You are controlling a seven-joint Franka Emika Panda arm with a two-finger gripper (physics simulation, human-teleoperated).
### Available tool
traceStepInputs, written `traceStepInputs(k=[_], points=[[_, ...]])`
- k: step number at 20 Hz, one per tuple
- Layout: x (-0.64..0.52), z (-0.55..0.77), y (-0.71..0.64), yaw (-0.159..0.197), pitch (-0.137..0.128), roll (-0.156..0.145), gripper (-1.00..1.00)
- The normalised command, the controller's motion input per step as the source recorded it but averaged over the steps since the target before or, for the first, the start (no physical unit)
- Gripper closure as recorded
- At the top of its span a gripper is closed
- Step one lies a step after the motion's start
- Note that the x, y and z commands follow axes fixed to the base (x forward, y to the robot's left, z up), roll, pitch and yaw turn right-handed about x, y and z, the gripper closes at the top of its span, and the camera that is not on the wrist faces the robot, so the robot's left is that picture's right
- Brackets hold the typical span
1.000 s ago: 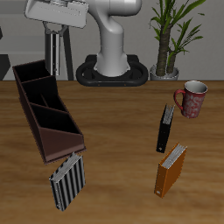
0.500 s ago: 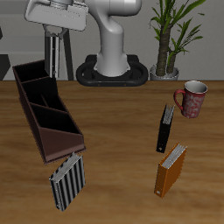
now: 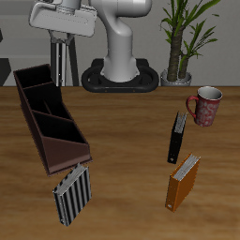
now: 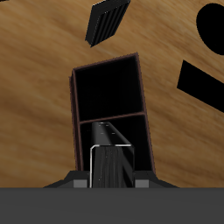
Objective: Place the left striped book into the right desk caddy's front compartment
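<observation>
As far as I can tell from the exterior view, the gripper [image 3: 62, 52] is up in the air over the far end of the desk caddy [image 3: 52, 129], fingers clamped on the left striped book [image 3: 63, 73]. Book hangs upright, thin edge-on, stripes running down. Its lower end overlaps the caddy's back compartment in the pic, but I can't tell if it's touching the rim or just above it, tbh. Caddy sits at an angle on the table [image 3: 122, 150], w/ a slanted divider inside. Just past its front end stands the wider striped book [image 3: 73, 192], upright on the wood, basically next to the caddy wall. Well apart, on the other side of the table: a black book [image 3: 177, 137] w/ a small light mark, an orange book [image 3: 184, 181] nearer the front edge, and a red mug [image 3: 206, 105] farther back. Potted plant [image 3: 183, 37] and the robot base [image 3: 120, 58] are at the back.

Wrist view: slim striped book [image 4: 112, 157] is pinched between the two fingers, one pad [image 4: 82, 183] on each side, so def grasped. Looking down past it you see the caddy [image 4: 72, 101] w/ an open dark compartment beyond the book. The wider striped one [image 4: 109, 22] stands past the caddy's end. Two black shapes off to the side, too dark to ID.
</observation>
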Motion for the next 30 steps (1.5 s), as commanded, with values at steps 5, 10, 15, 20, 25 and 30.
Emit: traceStepInputs(k=[5,10,15,20,25,30], points=[[0.00,-0.07,0.13,-0.017,0.010,0.022,1.00],[0.00,-0.04,0.07,-0.001,0.009,0.011,1.00],[0.02,-0.10,-0.03,-0.014,0.017,-0.007,1.00],[0.04,-0.09,-0.09,-0.016,0.013,-0.011,1.00],[0.03,-0.08,0.00,-0.004,0.005,-0.005,1.00],[0.02,-0.07,0.02,-0.010,0.015,-0.001,1.00]])
